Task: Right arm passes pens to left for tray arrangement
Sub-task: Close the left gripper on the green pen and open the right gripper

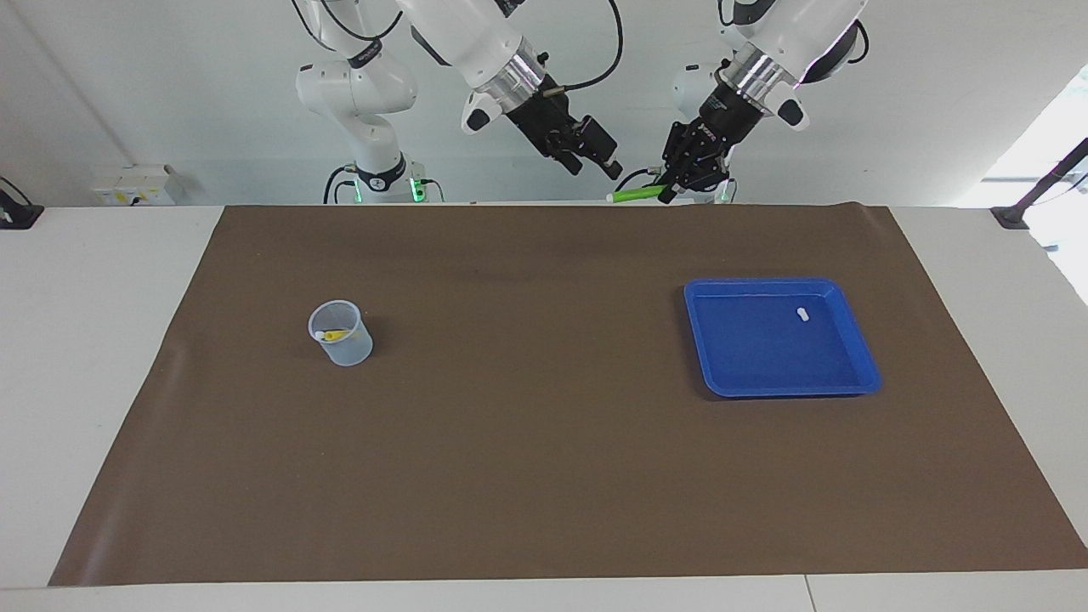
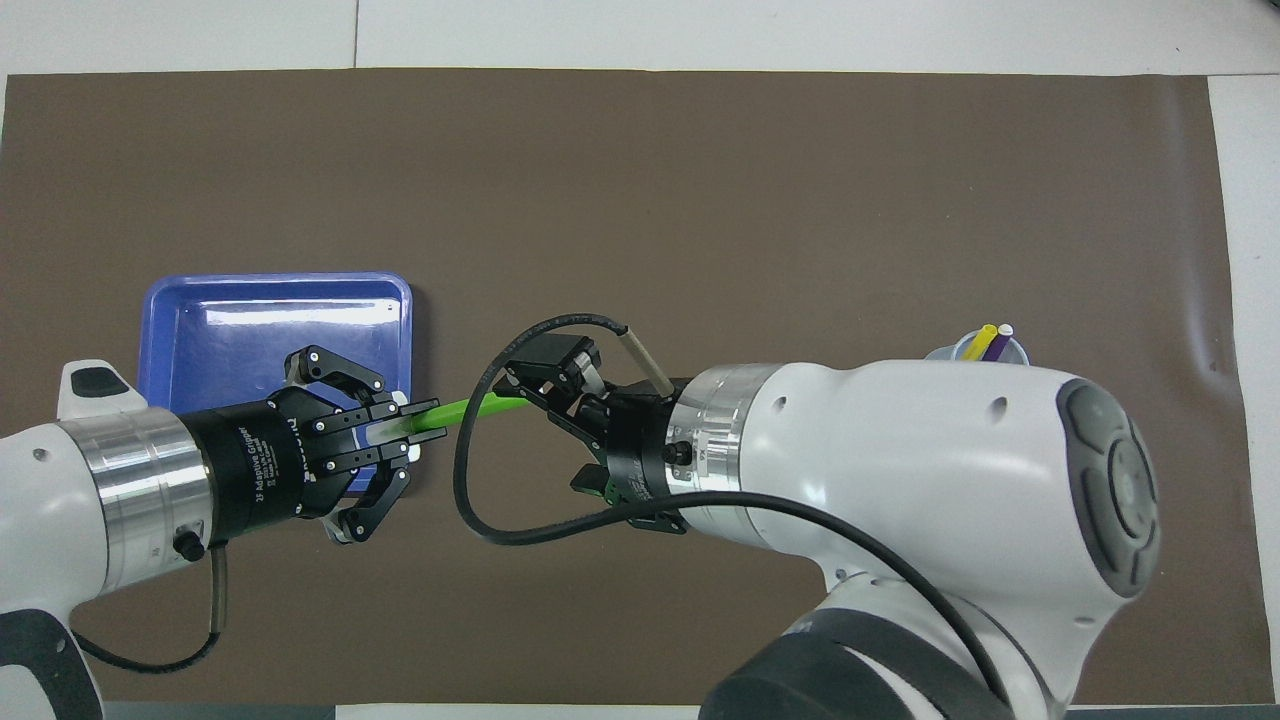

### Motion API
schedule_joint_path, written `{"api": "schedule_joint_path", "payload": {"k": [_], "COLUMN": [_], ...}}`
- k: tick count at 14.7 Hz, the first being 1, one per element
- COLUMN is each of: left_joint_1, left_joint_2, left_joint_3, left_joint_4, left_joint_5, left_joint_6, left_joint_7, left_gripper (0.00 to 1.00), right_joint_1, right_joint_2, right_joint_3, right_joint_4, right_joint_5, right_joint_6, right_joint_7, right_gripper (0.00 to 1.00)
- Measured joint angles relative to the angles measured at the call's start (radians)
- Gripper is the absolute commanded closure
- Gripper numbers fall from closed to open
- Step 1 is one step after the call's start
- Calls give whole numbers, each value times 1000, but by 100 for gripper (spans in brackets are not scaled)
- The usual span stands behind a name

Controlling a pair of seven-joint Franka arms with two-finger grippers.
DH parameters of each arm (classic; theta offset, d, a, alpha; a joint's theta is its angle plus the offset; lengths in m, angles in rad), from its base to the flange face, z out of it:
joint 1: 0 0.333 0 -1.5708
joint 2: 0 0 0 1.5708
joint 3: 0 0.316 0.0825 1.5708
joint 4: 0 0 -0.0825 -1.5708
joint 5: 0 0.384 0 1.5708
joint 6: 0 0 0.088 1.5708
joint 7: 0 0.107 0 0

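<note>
Fingertips of the left gripper (image 2: 425, 432) pinch the green pen (image 2: 470, 409) in mid-air; right gripper (image 1: 595, 157) beside its free end, jaws apart; blue tray (image 1: 858, 340) lies under the left gripper.

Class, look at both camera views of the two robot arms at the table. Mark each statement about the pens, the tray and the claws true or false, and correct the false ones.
1. The left claw holds the green pen. True.
2. The right claw grips the green pen too. False: it is open, clear of the pen.
3. The yellow pen lies in the blue tray. False: it stands in the translucent cup with the purple pen.
4. A small white piece lies in the tray. True.
5. The green pen is up in the air. True.
</note>
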Motion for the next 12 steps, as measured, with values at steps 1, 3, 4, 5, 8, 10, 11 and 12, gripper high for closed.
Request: {"api": "schedule_joint_path", "payload": {"k": [1,3,4,5,8,10,11,12], "left_joint_1": [18,70,100,134,231,275,283,284], "left_joint_2": [0,5,12,23,76,124,151,183], "left_joint_3": [0,2,2,3,6,8,8,9], "left_joint_4": [0,-4,-8,-12,-15,-8,1,15], "left_joint_5": [0,0,0,0,0,8,36,79], "left_joint_6": [-1,-25,-49,-75,-142,-169,-181,-187], "left_joint_7": [39,164,245,339,615,787,864,933], "left_gripper": [100,100,100,100,100,100,100,100], "right_joint_1": [-2,-3,-5,-6,-10,-12,-13,-14], "right_joint_2": [2,4,4,5,6,12,17,27], "right_joint_3": [-19,-73,-102,-132,-218,-281,-310,-339], "right_joint_4": [-1,-1,-1,-3,-16,-28,-36,-42], "right_joint_5": [-52,-145,-185,-226,-341,-417,-443,-462], "right_joint_6": [-29,-101,-137,-170,-242,-261,-261,-261], "right_joint_7": [-26,-104,-155,-212,-393,-532,-593,-648], "right_gripper": [0,0,0,0,1,1,2,4]}}
